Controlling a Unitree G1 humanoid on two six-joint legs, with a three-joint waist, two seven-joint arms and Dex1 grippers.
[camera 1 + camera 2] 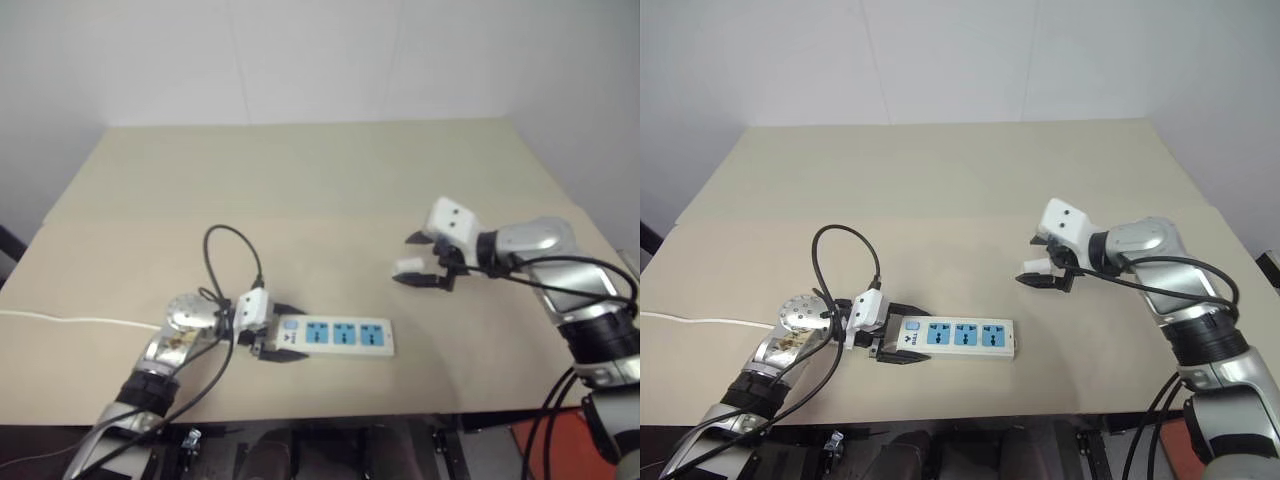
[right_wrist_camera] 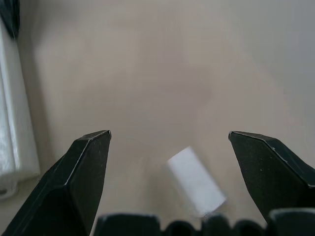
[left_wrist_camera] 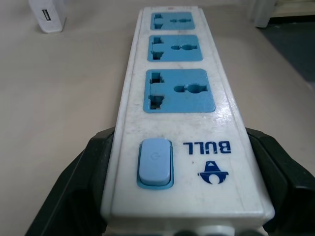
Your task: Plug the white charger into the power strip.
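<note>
Left tool (image 1: 283,333) is clamped on the switch end of the strip (image 1: 345,335), which lies flat on the bench (image 1: 330,190). Right tool (image 2: 170,142) hangs with fingers wide apart over the charger (image 2: 196,181), lying well right of the strip.

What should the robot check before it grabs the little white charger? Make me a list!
1. Right gripper open wide: ok.
2. White charger between its fingers, not pinched yet: ok.
3. Left gripper around the switch end of the power strip: ok.
4. Strip lying flat on the table: ok.
5. All three blue sockets free: ok.
6. Which way the charger's prongs face: cannot tell.
</note>
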